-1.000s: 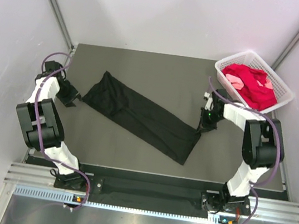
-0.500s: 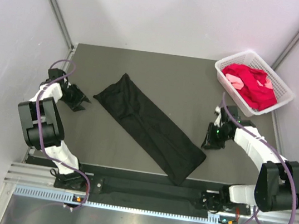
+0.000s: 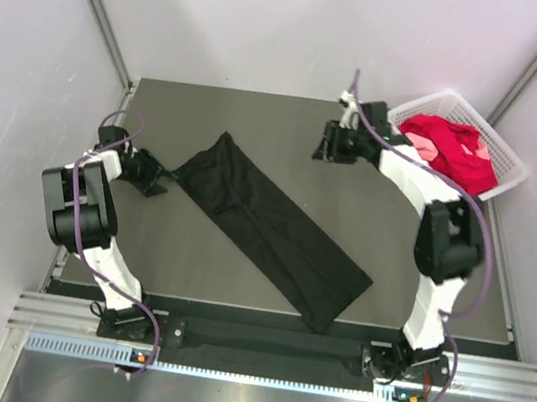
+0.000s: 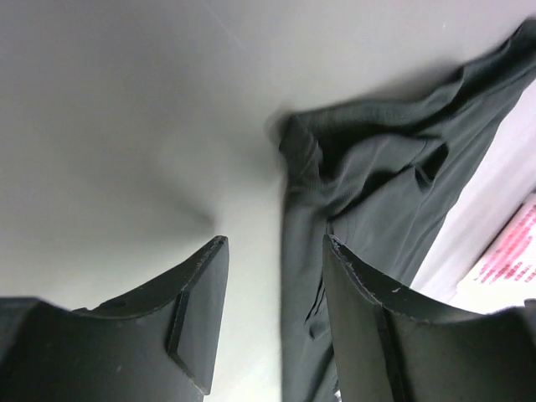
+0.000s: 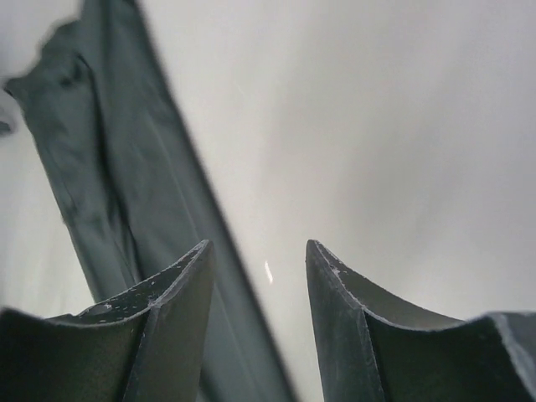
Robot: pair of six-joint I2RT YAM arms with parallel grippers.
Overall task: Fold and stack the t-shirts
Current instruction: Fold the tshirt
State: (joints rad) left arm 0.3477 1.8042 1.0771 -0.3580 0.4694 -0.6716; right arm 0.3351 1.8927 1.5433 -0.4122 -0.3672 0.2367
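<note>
A black t-shirt [image 3: 270,227] lies folded into a long strip, running diagonally across the dark table from back left to front right. My left gripper [image 3: 160,185] sits low, just left of the strip's back-left end, and is open. In the left wrist view the shirt [image 4: 368,167] lies beyond the left gripper [image 4: 275,243], with nothing between the fingers. My right gripper [image 3: 324,142] is open and empty at the back of the table, away from the strip. In its wrist view the shirt [image 5: 109,167] lies to the left of the right gripper [image 5: 258,245]. A red t-shirt [image 3: 458,153] and a pink one [image 3: 423,150] lie bunched in the basket.
The white lattice basket [image 3: 510,161] stands at the back right corner, just right of my right arm. Pale walls close in the table on three sides. A metal rail with the arm bases [image 3: 257,346] runs along the near edge.
My right gripper has let go of the strip's front-right end, opened, and swung up to the back of the table. The left gripper has edged toward the strip's back-left end. The shirt settled flat.
</note>
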